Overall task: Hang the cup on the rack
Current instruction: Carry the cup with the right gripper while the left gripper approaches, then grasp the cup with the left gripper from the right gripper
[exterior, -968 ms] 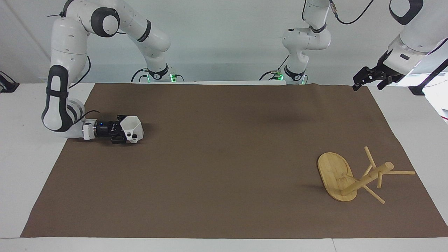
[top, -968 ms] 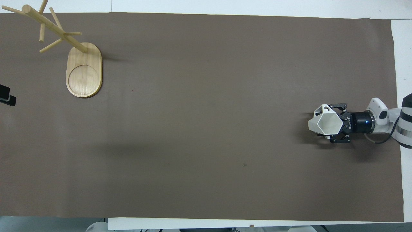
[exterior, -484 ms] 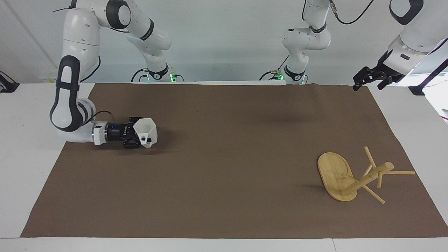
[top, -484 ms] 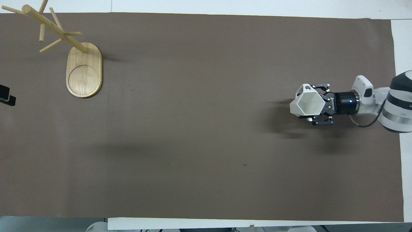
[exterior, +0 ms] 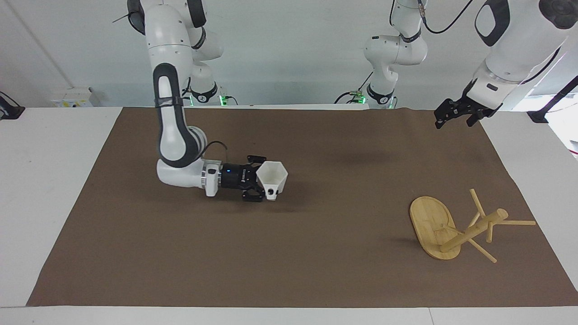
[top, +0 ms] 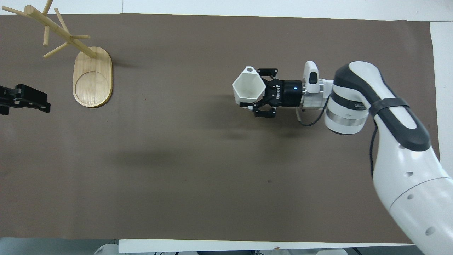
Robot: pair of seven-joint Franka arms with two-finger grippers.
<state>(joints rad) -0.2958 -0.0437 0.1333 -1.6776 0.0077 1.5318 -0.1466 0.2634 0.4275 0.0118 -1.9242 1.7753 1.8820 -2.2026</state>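
Note:
The white faceted cup (exterior: 272, 176) (top: 248, 88) hangs a little above the brown mat near the middle of the table, rim up and handle turned away from the robots. My right gripper (exterior: 258, 182) (top: 261, 92) reaches in sideways and is shut on the cup's wall. The bamboo rack (exterior: 434, 223) (top: 92, 78) stands on its oval base at the left arm's end of the table, its post and thin pegs bare. My left gripper (exterior: 454, 120) (top: 44, 102) hangs open in the air over the mat's edge at that same end, holding nothing.
A brown mat (exterior: 316, 257) covers most of the white table (exterior: 40, 149). Between the cup and the rack only bare mat shows. The right arm's elbow and forearm (top: 389, 117) stretch over the mat at its own end.
The right arm has carried the cup from its own end of the mat toward the middle, a little higher. The left gripper has drifted inward over the mat's edge.

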